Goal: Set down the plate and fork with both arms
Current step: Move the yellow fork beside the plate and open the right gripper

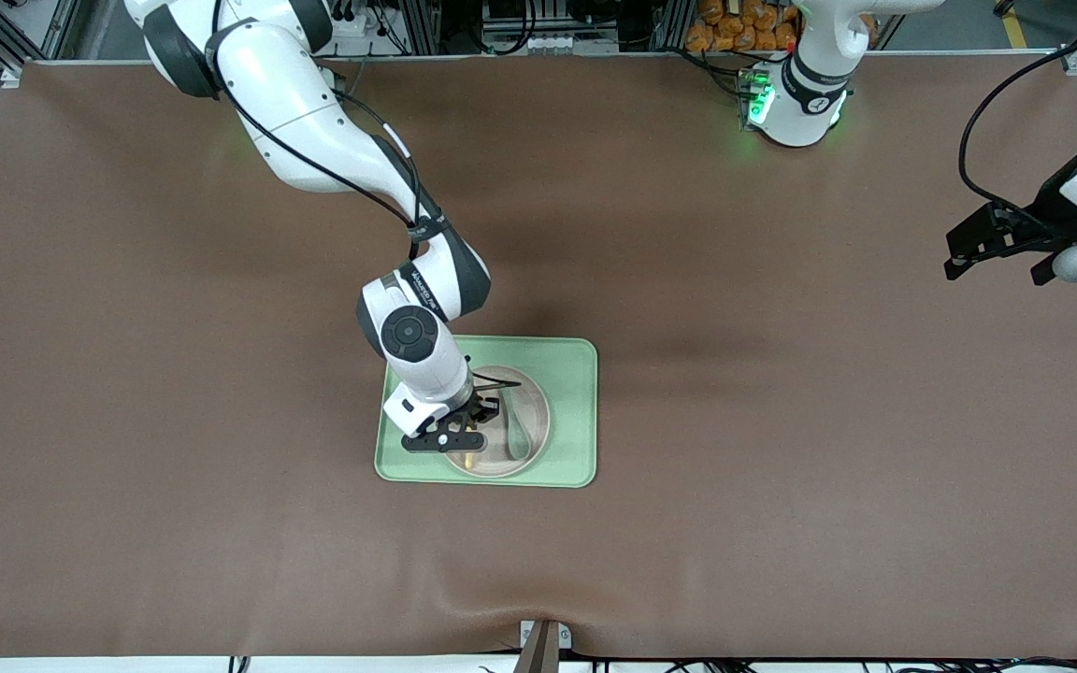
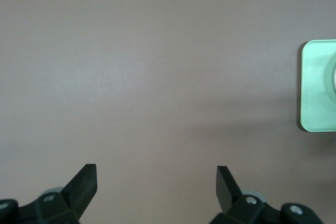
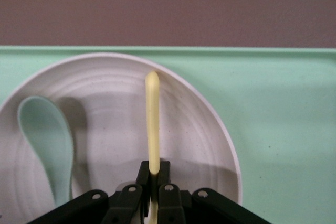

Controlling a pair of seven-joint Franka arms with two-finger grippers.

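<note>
The pale beige-pink plate (image 1: 535, 409) lies on the light-green tray (image 1: 578, 369). My right gripper (image 1: 466, 428) is low over the plate's part toward the right arm's end and is shut on the yellow fork (image 1: 470, 459). In the right wrist view the fingers (image 3: 145, 176) clamp the fork (image 3: 152, 124), whose handle juts out over the plate (image 3: 202, 129); its tines are hidden. I cannot tell whether the fork touches the plate. My left gripper (image 1: 997, 271) waits open and empty over bare table at the left arm's end; it also shows in the left wrist view (image 2: 156, 174).
A grey-green spoon (image 1: 516, 439) lies in the plate beside the fork; it also shows in the right wrist view (image 3: 46, 140). The tray shows in the right wrist view (image 3: 278, 129), and its corner in the left wrist view (image 2: 317, 85). Brown mat covers the table.
</note>
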